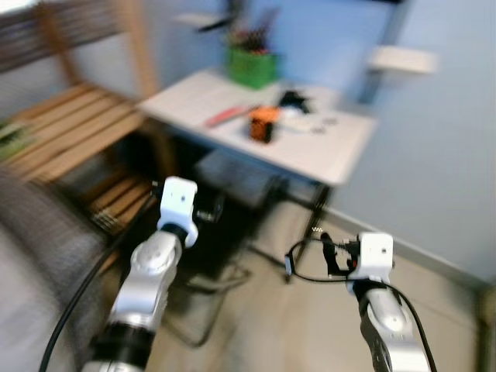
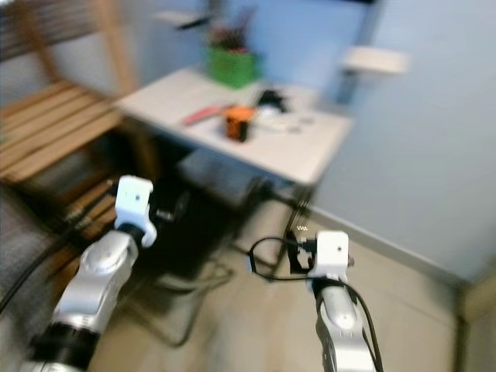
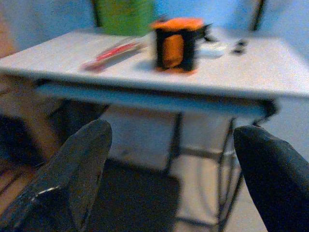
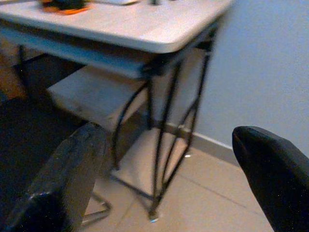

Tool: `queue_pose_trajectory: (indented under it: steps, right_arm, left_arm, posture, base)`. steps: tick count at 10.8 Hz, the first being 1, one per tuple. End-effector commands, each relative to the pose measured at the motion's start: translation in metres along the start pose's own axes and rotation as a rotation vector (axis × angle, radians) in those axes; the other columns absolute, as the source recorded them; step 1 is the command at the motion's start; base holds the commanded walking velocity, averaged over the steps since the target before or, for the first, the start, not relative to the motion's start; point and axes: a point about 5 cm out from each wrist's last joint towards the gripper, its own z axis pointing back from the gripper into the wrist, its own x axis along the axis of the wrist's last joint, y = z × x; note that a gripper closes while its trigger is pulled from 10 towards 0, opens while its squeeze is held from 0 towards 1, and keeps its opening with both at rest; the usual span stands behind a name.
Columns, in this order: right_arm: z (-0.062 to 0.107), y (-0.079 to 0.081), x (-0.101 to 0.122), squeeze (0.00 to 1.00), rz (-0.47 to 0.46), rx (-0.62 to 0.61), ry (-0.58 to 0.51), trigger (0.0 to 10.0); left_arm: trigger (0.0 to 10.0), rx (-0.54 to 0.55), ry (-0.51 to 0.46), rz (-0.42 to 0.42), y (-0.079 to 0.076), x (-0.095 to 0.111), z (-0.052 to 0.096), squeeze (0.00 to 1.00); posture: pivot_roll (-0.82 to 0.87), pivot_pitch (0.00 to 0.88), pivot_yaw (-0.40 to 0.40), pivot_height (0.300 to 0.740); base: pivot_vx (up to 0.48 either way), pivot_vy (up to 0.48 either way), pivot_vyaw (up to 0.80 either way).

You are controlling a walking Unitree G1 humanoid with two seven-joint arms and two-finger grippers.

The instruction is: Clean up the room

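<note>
Desk clutter sitting upper centre: orange-black thing, green bin, red pen. Left gripper, right gripper both hanging released, empty. Views blurring; risk clipping desk legs, chair.

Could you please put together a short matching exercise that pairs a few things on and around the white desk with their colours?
Things:
1. container at the back of the desk
2. blocky object near the desk's middle
3. flat stick-like item on the desk
4. wall behind the desk

Colours:
A. orange and black
B. pale blue
C. green
D. red-pink

Pairs: 1-C, 2-A, 3-D, 4-B
</note>
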Motion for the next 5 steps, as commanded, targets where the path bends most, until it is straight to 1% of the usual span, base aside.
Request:
queue_pose_trajectory:
  steps: [1, 2, 3, 4, 5]
  right_arm:
    - [-0.003, -0.008, 0.002, 0.00, 0.021, -0.027, -0.007, 10.0]
    - [-0.005, -0.011, -0.001, 0.00, 0.023, -0.042, -0.001, 10.0]
    - [-0.010, -0.013, 0.001, 0.00, 0.017, -0.053, -0.012, 10.0]
    - [-0.010, -0.011, 0.002, 0.00, 0.015, -0.041, -0.024, 10.0]
    - [-0.007, -0.010, 0.000, 0.00, 0.018, -0.038, -0.023, 10.0]
  left_arm:
    - [10.0, -0.045, -0.009, 0.036, -0.011, 0.001, -0.005, 0.00]
    - [10.0, -0.051, 0.012, 0.041, -0.018, -0.005, -0.010, 0.00]
    - [10.0, -0.038, 0.005, 0.064, -0.022, -0.003, -0.020, 0.00]
    - [10.0, -0.064, -0.010, 0.049, -0.026, -0.001, -0.022, 0.00]
    - [10.0, -0.084, -0.017, 0.041, -0.025, -0.001, -0.018, 0.00]
  posture:
    - [0.09, 0.000, 0.007, 0.740]
    - [0.08, 0.000, 0.002, 0.740]
    - [0.07, 0.000, -0.006, 0.740]
    - [0.07, 0.000, -0.006, 0.740]
    - [0.06, 0.000, -0.005, 0.740]
  base:
    - [0.281, -0.386, -0.51]
    - [0.000, 0.000, -0.51]
    - [0.000, 0.000, -0.51]
    - [0.000, 0.000, -0.51]
    - [0.000, 0.000, -0.51]
